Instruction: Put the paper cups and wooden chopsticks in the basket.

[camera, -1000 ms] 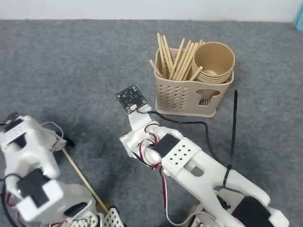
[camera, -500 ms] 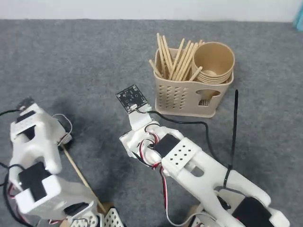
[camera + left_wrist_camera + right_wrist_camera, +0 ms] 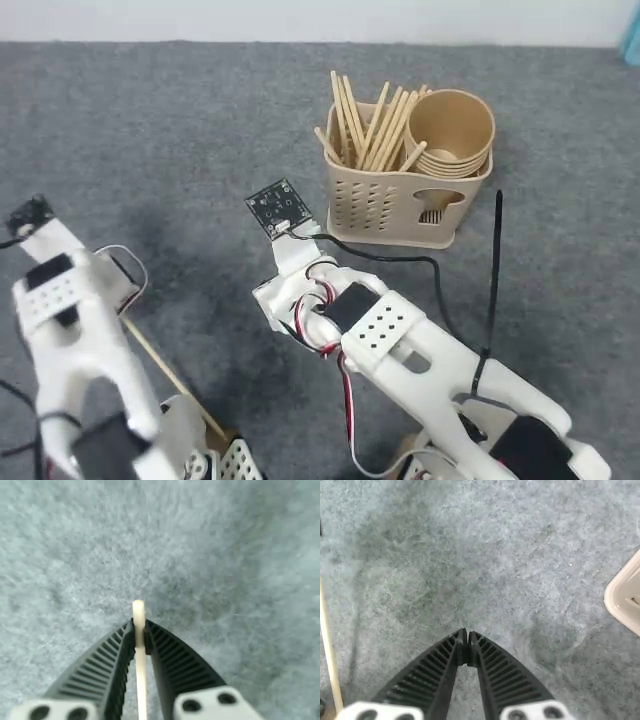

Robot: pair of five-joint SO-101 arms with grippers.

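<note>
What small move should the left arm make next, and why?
Probably swing toward the basket: the left gripper is shut on a wooden chopstick, far from the basket, which already holds the paper cups and other chopsticks. The right gripper is shut on nothing.

Bare carpet (image 3: pixel 150 120) spans the far left, up to the basket (image 3: pixel 385 205) at far right. Leaning chopsticks (image 3: pixel 365 125) and stacked cups (image 3: pixel 452 130) fill the basket top. The right arm (image 3: pixel 400 345) and its black cable (image 3: pixel 493 280) block the near centre.
</note>
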